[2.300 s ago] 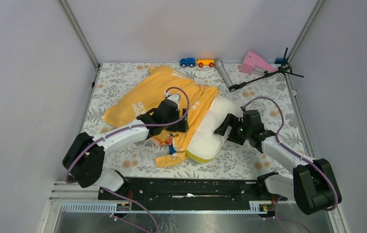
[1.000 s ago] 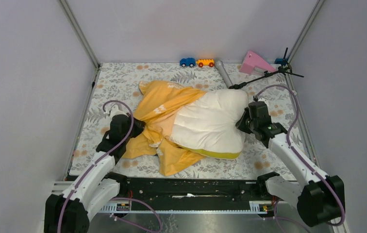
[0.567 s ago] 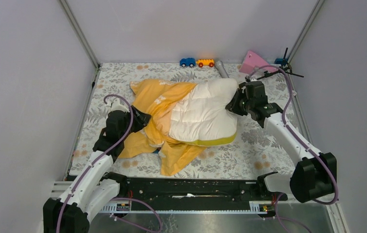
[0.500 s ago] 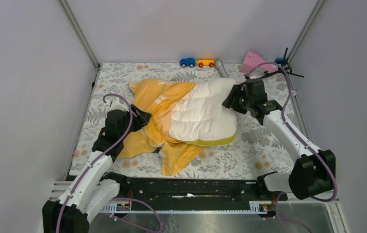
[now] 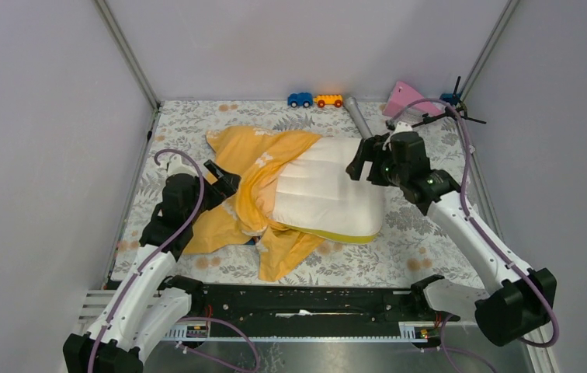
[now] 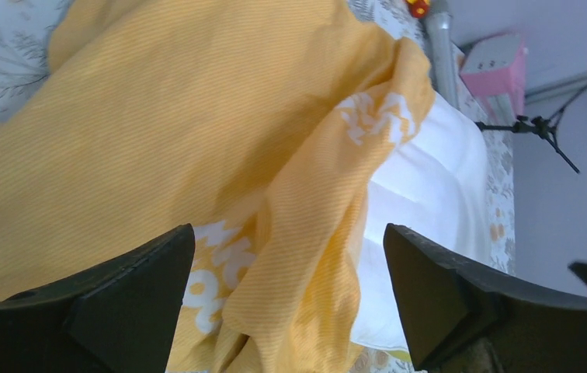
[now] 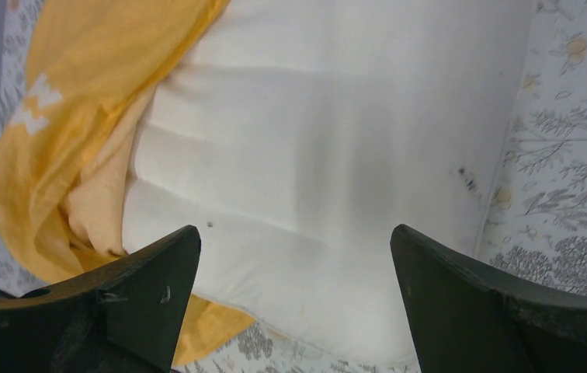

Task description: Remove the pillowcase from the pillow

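Note:
The white quilted pillow (image 5: 328, 194) lies mid-table with its yellow strip along the near edge. Its left end is still inside the orange-yellow pillowcase (image 5: 253, 159), which is bunched to the left. My left gripper (image 5: 224, 179) is open at the pillowcase's left side. In the left wrist view (image 6: 288, 233) a fold of the orange fabric (image 6: 197, 132) lies beyond the spread jaws. My right gripper (image 5: 359, 160) is open over the pillow's far right corner. In the right wrist view (image 7: 296, 231) the pillow (image 7: 329, 140) shows between the spread jaws, with nothing held.
A blue toy car (image 5: 300, 99), an orange toy car (image 5: 327, 100), a grey cylinder (image 5: 359, 118), a pink block (image 5: 408, 99) and a black stand (image 5: 422, 120) sit at the back edge of the floral mat (image 5: 189, 124). Walls enclose the table on three sides.
The pillow came mostly out of the pillowcase toward the right. My right gripper has since let go, and the pillow's far corner has dropped flat. My left gripper has shifted slightly left.

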`<state>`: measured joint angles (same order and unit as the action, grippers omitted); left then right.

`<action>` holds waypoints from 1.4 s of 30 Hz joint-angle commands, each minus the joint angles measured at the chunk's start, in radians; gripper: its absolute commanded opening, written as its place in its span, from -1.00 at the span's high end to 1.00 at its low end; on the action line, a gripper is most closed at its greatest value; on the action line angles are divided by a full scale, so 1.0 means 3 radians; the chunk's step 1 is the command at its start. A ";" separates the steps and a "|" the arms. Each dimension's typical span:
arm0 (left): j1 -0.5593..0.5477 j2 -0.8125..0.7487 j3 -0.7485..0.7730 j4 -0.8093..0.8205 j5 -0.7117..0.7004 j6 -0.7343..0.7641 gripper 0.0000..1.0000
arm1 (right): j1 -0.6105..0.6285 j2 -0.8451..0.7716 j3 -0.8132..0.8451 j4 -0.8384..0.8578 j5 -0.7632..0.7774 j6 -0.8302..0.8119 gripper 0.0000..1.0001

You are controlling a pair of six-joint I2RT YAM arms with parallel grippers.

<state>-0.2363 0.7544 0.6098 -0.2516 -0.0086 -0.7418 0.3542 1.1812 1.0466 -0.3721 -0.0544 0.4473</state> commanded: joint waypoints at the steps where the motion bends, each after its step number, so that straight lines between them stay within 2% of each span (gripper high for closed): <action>1: 0.0016 -0.0007 0.0167 -0.0216 -0.0436 -0.0262 -0.98 | 0.0392 -0.0116 -0.0241 -0.0279 0.0359 -0.0114 -0.99; 11: 0.0016 0.0006 0.0010 -0.0257 -0.0438 -0.0467 -0.98 | 0.0908 0.0245 -0.0727 -0.0147 0.0693 -0.0022 -0.99; 17: 0.0016 -0.0071 0.0132 -0.0542 -0.0371 -0.0481 -0.98 | 0.0938 0.0625 -0.0841 0.0114 0.0911 0.0021 -0.99; 23: 0.0016 -0.0400 0.0245 -0.0899 -0.0107 -0.0573 -0.98 | 0.0938 0.1024 -0.0945 0.0512 0.0798 0.0210 -0.96; 24: 0.0016 -0.0448 0.0226 -0.0938 -0.0045 -0.0617 -0.98 | 0.0939 0.1040 -0.0951 0.0583 0.0782 0.0221 -0.84; 26: 0.0016 -0.0539 0.0139 -0.0968 0.0127 -0.0742 -0.98 | 0.0938 0.1025 -0.0948 0.0655 0.0766 0.0236 -0.20; 28: 0.0016 -0.0602 0.0012 -0.1001 0.0244 -0.0936 -0.98 | 0.0937 0.0972 -0.0929 0.0680 0.0818 0.0248 0.59; 29: 0.0016 -0.0632 -0.0051 -0.1026 0.0261 -0.1047 -0.98 | 0.0938 0.0934 -0.0923 0.0679 0.0863 0.0255 0.88; 30: 0.0016 -0.0655 -0.0115 -0.1079 0.0226 -0.1246 -0.98 | 0.0938 0.0895 -0.0924 0.0679 0.0901 0.0259 1.00; 33: 0.0016 -0.0695 -0.0285 -0.1249 0.0048 -0.1655 -0.98 | 0.0939 0.0773 -0.0966 0.0727 0.0953 0.0268 1.00; 38: 0.0016 -0.0651 -0.0441 -0.1452 -0.0332 -0.2043 -0.96 | 0.0940 0.0650 -0.1041 0.0776 0.0925 0.0268 1.00; 42: 0.0016 -0.0656 -0.0427 -0.1613 -0.0537 -0.2235 -0.69 | 0.0938 0.0542 -0.1084 0.0817 0.0926 0.0234 1.00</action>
<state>-0.2363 0.5659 0.4725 -0.6914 -0.0685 -1.2827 0.6331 1.3849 0.7418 -0.1490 0.1772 0.5140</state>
